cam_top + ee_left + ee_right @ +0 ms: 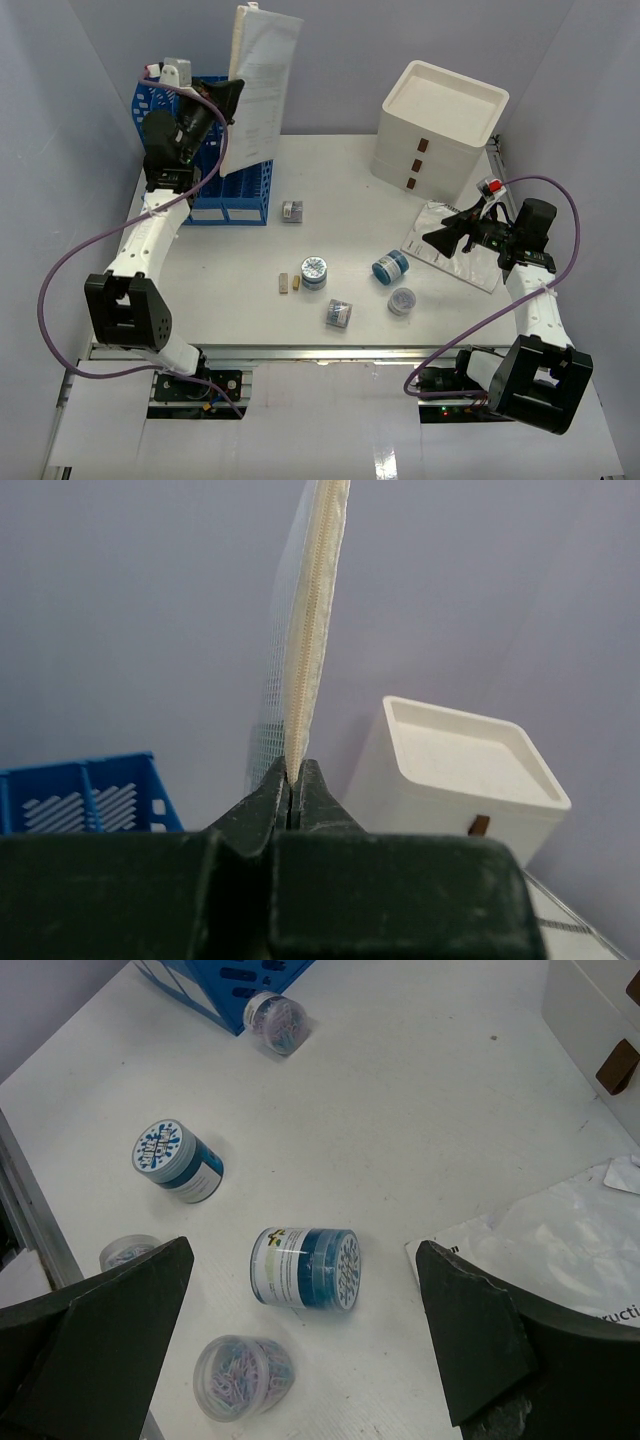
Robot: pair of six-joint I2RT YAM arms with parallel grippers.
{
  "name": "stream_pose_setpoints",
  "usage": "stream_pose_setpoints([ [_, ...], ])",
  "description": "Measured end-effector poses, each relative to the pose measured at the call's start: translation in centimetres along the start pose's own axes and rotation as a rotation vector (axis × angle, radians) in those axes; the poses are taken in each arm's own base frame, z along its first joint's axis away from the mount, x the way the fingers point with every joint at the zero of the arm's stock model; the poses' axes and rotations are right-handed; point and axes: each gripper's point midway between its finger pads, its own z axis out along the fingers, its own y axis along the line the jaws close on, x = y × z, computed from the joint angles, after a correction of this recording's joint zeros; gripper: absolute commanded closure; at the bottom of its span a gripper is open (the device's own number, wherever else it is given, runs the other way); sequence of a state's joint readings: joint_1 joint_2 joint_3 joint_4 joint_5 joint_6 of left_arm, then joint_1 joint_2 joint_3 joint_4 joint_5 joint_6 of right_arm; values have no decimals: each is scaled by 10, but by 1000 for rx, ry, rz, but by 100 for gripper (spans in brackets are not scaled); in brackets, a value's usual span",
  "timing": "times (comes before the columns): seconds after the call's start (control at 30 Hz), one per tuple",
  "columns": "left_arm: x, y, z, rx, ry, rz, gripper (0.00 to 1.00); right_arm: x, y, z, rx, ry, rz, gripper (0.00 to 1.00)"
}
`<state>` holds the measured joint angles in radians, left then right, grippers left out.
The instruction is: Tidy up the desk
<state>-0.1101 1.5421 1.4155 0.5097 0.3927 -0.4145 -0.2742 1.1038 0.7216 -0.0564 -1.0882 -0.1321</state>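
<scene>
Nothing legible: print on the blue jar [305,1268] and document pouch [262,80] is blurred.

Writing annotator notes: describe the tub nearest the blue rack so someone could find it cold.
Start at the blue rack in the far left corner of the desk. Just off its near right corner sits a small clear tub of coloured clips. It is the only tub beside the rack; the other four tubs are grouped toward the desk's near edge, well away from the rack.
</scene>
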Motion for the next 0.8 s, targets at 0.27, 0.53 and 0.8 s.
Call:
stream_pose_setpoints([
  [0.27, -66, 21, -18, -144, -158, 103, 100, 0, 0, 0, 0, 0, -2, 1],
  [0.53, -107, 65, -34, -282, -233, 152, 100, 1, 0, 0, 0, 3, 2, 1],
  [0.8, -128, 87, -40, -353, -284, 162, 100, 3, -1, 0, 7, 9, 8, 1],
])
